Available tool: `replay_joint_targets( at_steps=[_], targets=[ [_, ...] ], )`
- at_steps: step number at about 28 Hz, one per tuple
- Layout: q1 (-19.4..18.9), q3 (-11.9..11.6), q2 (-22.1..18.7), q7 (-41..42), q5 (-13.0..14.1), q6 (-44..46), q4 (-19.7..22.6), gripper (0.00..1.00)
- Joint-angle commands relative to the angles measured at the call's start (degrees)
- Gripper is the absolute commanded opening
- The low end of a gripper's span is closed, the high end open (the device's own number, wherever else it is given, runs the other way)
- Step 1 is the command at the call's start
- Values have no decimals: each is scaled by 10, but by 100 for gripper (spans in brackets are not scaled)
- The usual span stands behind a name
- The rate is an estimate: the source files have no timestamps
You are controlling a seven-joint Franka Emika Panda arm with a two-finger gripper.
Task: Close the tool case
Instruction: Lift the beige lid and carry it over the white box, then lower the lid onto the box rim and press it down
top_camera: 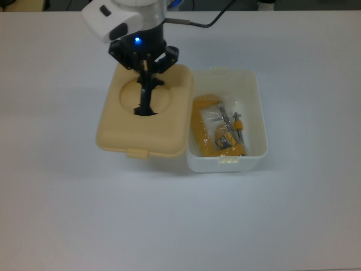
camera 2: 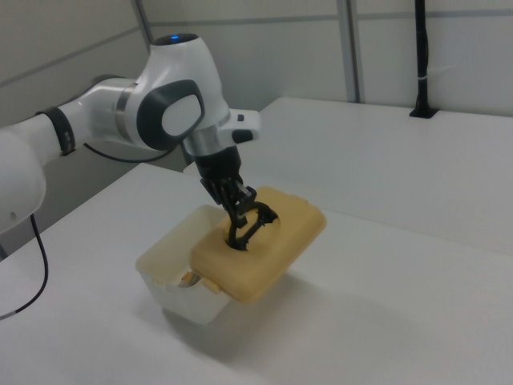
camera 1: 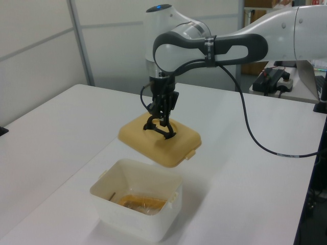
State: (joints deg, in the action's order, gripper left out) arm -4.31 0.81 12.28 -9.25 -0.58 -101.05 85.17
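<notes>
The tool case's white box [top_camera: 252, 101] [camera 1: 137, 206] [camera 2: 164, 277] stands open on the table with yellow tools inside. Its beige lid [top_camera: 169, 124] [camera 1: 179, 145] [camera 2: 272, 257] hangs in the air, slightly tilted, and in the top view its right edge overlaps the box's left rim. My gripper [top_camera: 145, 90] [camera 1: 161, 121] [camera 2: 240, 216] is shut on the lid's black handle [top_camera: 144, 104] in the round recess, carrying the lid above the table.
A black cable [top_camera: 194, 23] [camera 1: 255, 138] trails from the arm over the white table [top_camera: 225, 226]. In the left view, a desk with equipment [camera 1: 276, 79] stands at the far right behind the table.
</notes>
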Motion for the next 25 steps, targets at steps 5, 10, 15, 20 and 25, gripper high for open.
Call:
replay_joint_targets(
  at_steps=[5,10,15,20,25],
  targets=[
    [-56,10,-3,-60,12,19,-6,0],
    [-79,13,-2,-74,14,20,-6,0],
    [-92,13,2,-85,14,19,-6,0],
    [-92,14,5,-91,14,19,-5,0],
    [-93,24,14,-92,10,19,-5,0]
  ],
)
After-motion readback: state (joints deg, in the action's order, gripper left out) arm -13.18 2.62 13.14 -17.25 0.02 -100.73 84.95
